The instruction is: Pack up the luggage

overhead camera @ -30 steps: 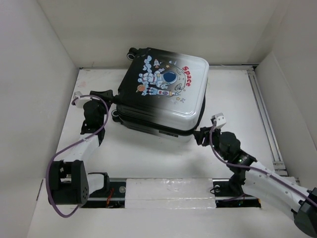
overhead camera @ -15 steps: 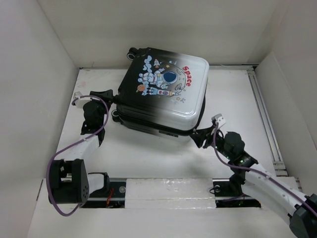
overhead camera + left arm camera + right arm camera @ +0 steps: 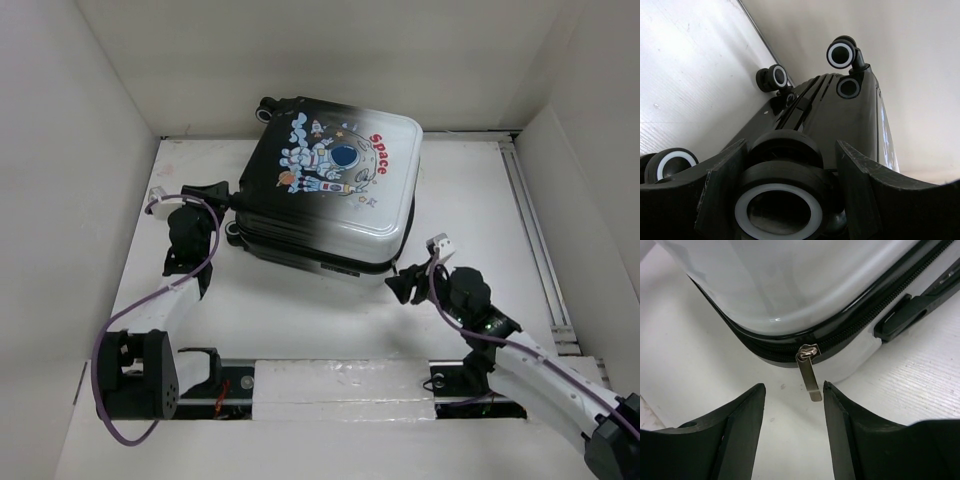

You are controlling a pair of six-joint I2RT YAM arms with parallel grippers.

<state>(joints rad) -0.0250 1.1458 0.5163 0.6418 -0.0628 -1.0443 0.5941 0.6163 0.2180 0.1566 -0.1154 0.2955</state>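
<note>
The luggage (image 3: 330, 190) lies flat and closed with its astronaut print facing up. At its left side my left gripper (image 3: 222, 192) is shut on one of its black caster wheels (image 3: 782, 200), which fills the gap between the fingers (image 3: 722, 185). At the near right corner my right gripper (image 3: 398, 284) stands open, just off the shell (image 3: 790, 285). The metal zipper pull (image 3: 810, 372) hangs from the closed black zipper between the fingertips. It is close to the right finger (image 3: 840, 415) and not gripped.
White walls box in the table on three sides. A metal rail (image 3: 535, 240) runs along the right edge. The arms' base rail (image 3: 340, 385) lies at the near edge. Two more wheels (image 3: 841, 54) stick out at the luggage's far end. A black side handle (image 3: 905, 315) lies right of the zipper pull.
My right gripper has drawn back a little from the luggage's corner and its jaws have opened slightly, leaving the zipper pull free. The left gripper and the luggage have not moved.
</note>
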